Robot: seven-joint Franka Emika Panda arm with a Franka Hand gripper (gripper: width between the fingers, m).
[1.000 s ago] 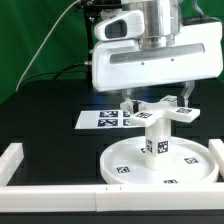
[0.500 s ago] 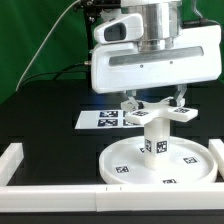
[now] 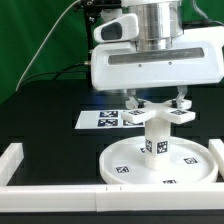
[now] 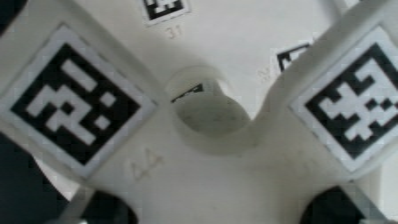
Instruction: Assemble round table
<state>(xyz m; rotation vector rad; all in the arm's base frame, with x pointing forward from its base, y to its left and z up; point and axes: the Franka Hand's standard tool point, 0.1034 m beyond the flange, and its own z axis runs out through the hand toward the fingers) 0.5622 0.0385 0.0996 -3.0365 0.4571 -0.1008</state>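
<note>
The wide rimmed round disc (image 3: 122, 165) lies flat at the front of the table. The short thick cylinder (image 3: 156, 138) stands upright at its centre. The smaller flat-armed piece (image 3: 150, 114) sits level on top of the cylinder. My gripper (image 3: 156, 104) comes straight down from above and is shut on the flat-armed piece, one finger on each side. In the wrist view the flat-armed piece (image 4: 205, 150) fills the picture, with tagged arms and a round hub, and my gripper (image 4: 222, 208) holds it at the edge. The joint between piece and cylinder is hidden.
The marker board (image 3: 98, 118) lies behind the disc, toward the exterior view's left. Long white border rails run along the exterior view's left side (image 3: 18, 160) and the front edge (image 3: 60, 196). The large white gripper body hangs above the assembly.
My gripper and the flat-armed piece have turned a little about the upright axis on top of the cylinder. The cylinder and disc have stayed where they were.
</note>
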